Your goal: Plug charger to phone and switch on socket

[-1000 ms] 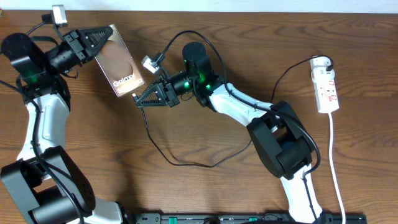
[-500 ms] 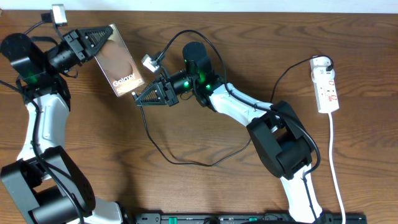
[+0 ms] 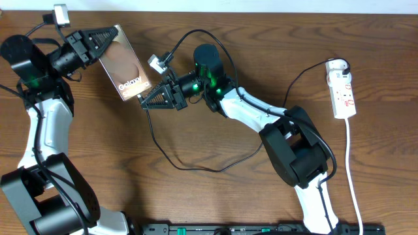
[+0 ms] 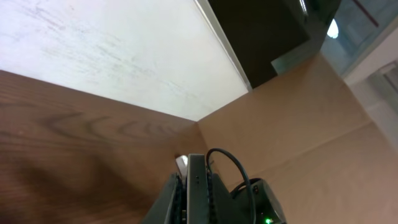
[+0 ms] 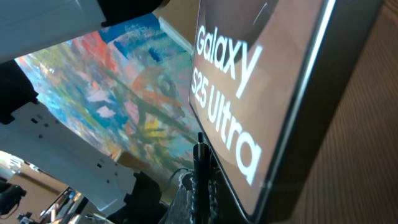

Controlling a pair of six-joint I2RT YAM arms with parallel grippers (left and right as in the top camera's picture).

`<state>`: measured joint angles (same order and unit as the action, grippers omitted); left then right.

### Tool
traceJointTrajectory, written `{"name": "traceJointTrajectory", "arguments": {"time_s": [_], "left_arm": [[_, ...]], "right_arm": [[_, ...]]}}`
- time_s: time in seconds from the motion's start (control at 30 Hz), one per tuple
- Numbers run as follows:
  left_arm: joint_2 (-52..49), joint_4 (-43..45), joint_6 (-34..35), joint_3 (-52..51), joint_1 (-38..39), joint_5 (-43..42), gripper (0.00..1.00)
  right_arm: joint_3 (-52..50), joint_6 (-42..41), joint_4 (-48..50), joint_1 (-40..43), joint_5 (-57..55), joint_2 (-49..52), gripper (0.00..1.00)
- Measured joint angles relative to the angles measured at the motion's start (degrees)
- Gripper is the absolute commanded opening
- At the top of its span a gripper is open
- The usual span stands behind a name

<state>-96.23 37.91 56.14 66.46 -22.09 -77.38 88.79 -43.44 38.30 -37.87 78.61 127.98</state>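
Charger tip at phone edge, contact unclear

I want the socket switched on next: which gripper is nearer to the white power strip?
Right. The right gripper is mid-table at the lower edge of the phone, well left of the power strip; the left gripper, holding the phone, sits farther left.
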Motion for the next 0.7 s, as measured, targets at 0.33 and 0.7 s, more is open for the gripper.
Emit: {"name": "traceJointTrajectory", "arguments": {"time_s": [0.33, 0.7], "left_arm": [[0.00, 0.02, 4.33, 0.00, 0.02, 1.36, 0.07], [0.00, 1.38, 4.28, 0.00, -0.72, 1.25, 0.07]], "right_arm": [[0.00, -0.26, -0.02, 0.00, -0.22, 0.00, 0.01], [0.00, -0.26, 0.13, 0.00, 0.50, 0.00, 0.01]]}}
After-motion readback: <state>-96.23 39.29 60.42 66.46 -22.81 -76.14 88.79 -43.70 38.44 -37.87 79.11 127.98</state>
